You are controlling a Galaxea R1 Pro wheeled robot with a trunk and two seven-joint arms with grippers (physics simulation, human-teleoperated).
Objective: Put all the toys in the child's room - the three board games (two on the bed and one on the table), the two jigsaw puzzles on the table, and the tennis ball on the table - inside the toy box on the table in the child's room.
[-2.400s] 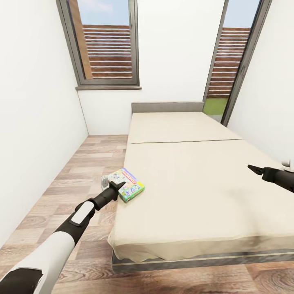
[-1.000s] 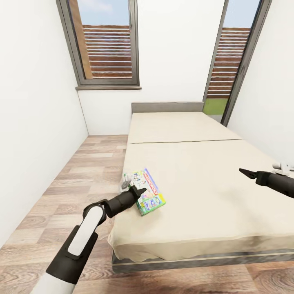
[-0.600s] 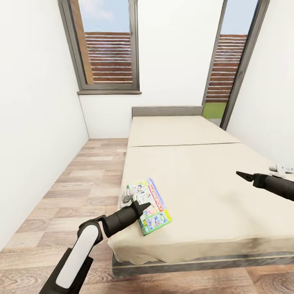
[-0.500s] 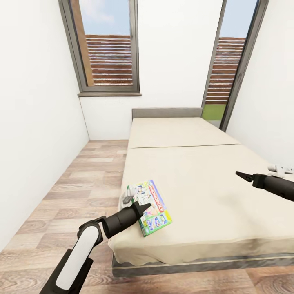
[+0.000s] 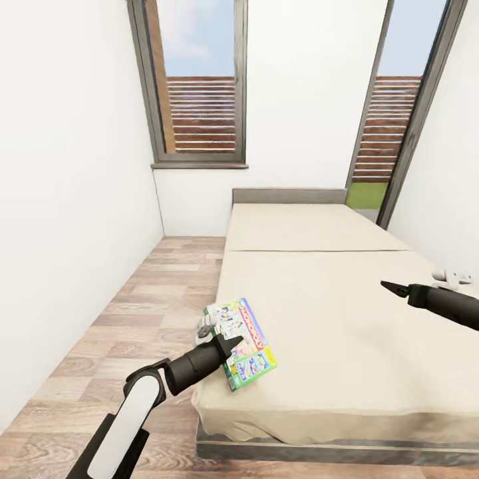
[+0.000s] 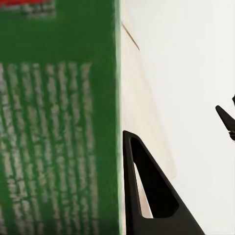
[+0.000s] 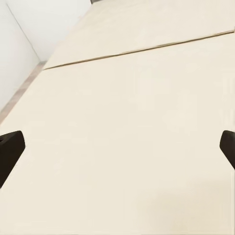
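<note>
The left gripper, black and two-fingered, is clamped on a flat green-white board game box with red lettering. It holds the box by its near-left edge, over the near-left corner of a wide beige mattress bed. In the left wrist view the green printed side of the box lies flat against one black finger, and the other finger is hidden behind the box. In the head view the box is tilted, its far end raised; whether its near corner touches the bedding cannot be told.

The black and white left arm rises from the lower edge of the head view, cut off by the frame. The right gripper hangs above the right side of the bed, well apart from the box. In the head view its tips look like one point, yet the right wrist view shows the two black fingertips spread wide at opposite edges, with only bare bedding between them. A small white part of the right arm shows on its far side, too small to make out.

Wood plank floor runs along the left of the bed, bounded by a white wall. A grey headboard closes the far end, below a grey-framed window with brown slats beyond.
</note>
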